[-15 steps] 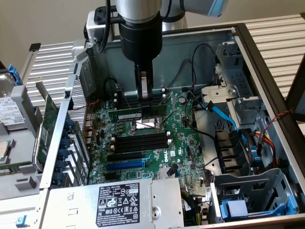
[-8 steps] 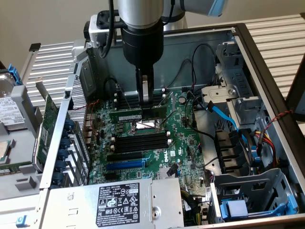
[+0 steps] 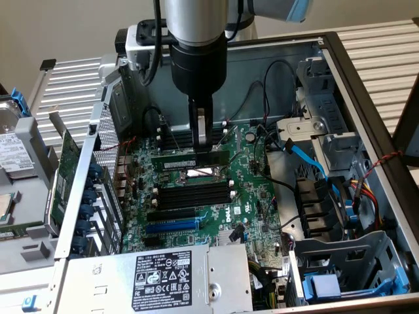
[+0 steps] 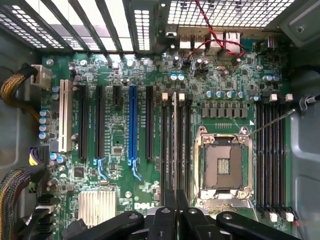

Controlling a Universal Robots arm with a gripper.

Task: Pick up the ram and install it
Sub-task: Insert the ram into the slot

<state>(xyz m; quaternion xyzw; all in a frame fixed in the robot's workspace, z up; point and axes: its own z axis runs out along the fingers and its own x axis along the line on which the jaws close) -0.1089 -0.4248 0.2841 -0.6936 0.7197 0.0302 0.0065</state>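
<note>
The ram [image 3: 195, 159], a long thin green stick with a white label, hangs level above the motherboard [image 3: 252, 196], with my gripper [image 3: 202, 146] shut on its top edge. The wrist view shows the ram [image 4: 174, 140] edge-on as a thin pale line running out from between my gripper [image 4: 175, 212] fingers. It lies along the black memory slots [image 4: 181, 150] between the blue slot [image 4: 133, 125] and the CPU socket [image 4: 223, 167]. Whether it touches a slot I cannot tell. In the exterior view it lies between the far memory slots [image 3: 190, 136] and the near memory slots [image 3: 193, 194].
The open computer case [image 3: 366, 111] walls in the board. A power supply [image 3: 157, 275] lies at the near edge, and a drive cage [image 3: 353, 268] and blue cable [image 3: 308, 160] are on the exterior view's right. A green expansion card [image 3: 62, 173] stands at the left.
</note>
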